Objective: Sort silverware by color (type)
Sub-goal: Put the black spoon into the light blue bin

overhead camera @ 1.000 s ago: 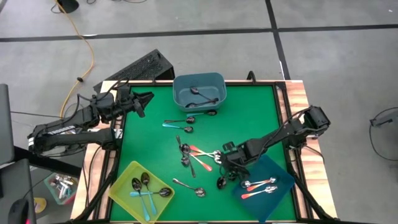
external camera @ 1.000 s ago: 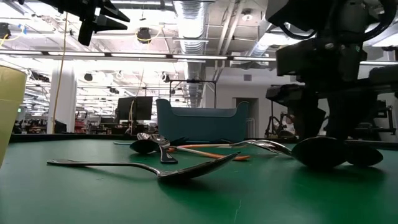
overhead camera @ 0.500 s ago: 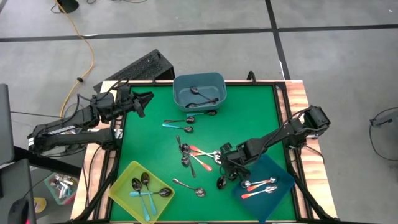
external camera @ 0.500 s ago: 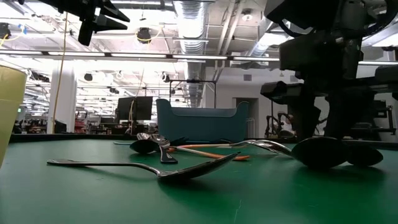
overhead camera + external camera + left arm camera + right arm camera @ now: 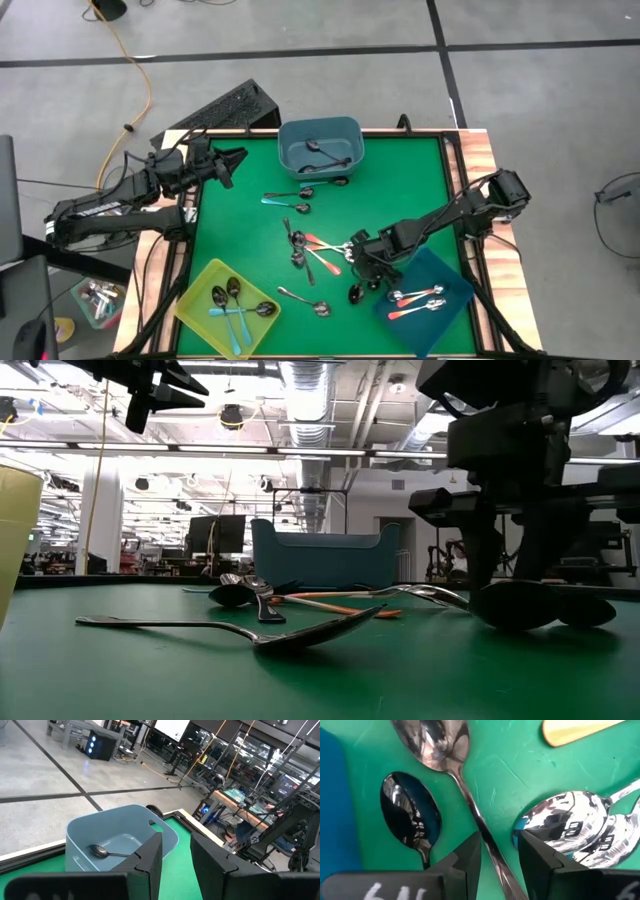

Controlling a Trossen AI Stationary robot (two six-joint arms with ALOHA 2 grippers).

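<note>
Several spoons (image 5: 320,250) lie tangled on the green tabletop (image 5: 400,190) just beside the dark blue bin (image 5: 450,310), which already holds three orange-handled spoons (image 5: 415,300). The right pincer (image 5: 365,265) hangs low over this cluster on the side nearest that bin, its jaws parted and empty, straddling the thin stem of a plain metal spoon (image 5: 440,745); a second spoon bowl (image 5: 410,817) and a pair of shiny bowls (image 5: 570,827) lie close on either side. To grip well, it should probably descend squarely on the stem alone, centred between the fingers, so no neighbouring bowl gets pinched. The left pincer (image 5: 235,158) waits, jaws apart and empty, near the grey-blue bin (image 5: 320,145).
</note>
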